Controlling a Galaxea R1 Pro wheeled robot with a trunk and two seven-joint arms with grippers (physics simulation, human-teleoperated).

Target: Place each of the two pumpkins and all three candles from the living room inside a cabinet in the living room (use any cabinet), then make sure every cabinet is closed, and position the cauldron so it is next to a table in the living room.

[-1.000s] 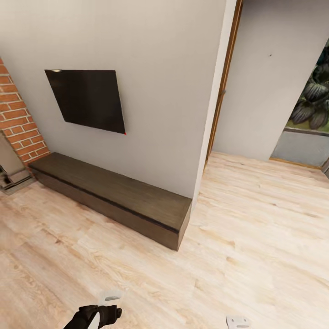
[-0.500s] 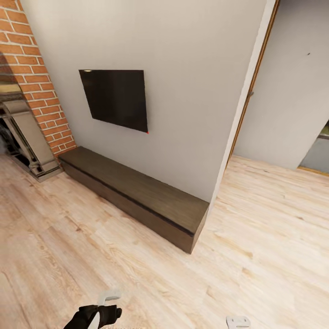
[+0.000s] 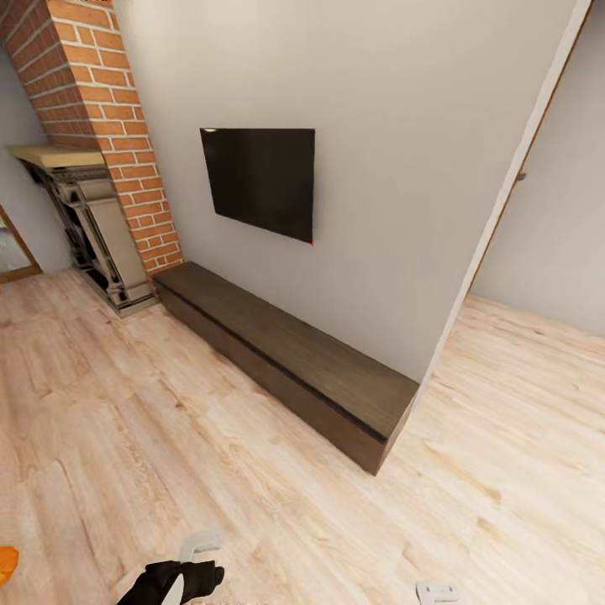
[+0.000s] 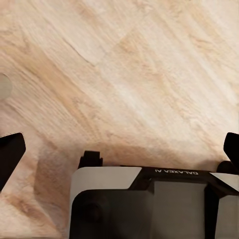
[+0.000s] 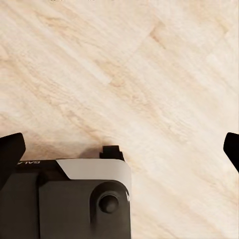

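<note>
The cabinet (image 3: 290, 357), a long low dark brown unit, runs along the grey wall with all its fronts shut flush. At the view's lower left edge lies a sliver of something orange (image 3: 5, 561) on the floor; I cannot tell whether it is a pumpkin. Candles, cauldron and table are out of view. In the left wrist view my left gripper (image 4: 119, 149) hangs open over bare wooden floor, its dark fingertips (image 4: 10, 155) far apart. My right gripper (image 5: 119, 149) is likewise open above the floor, with nothing between its fingertips (image 5: 11, 152).
A black TV (image 3: 260, 181) hangs on the wall above the cabinet. A brick chimney (image 3: 105, 126) with a grey fireplace surround (image 3: 92, 223) stands at the left. Right of the wall's end (image 3: 470, 277) the light wooden floor (image 3: 168, 437) opens into another room.
The head view has swung to the left: cabinet and TV slid rightward in the picture, the fireplace came into sight, and the orange sliver appeared. The arms look unchanged.
</note>
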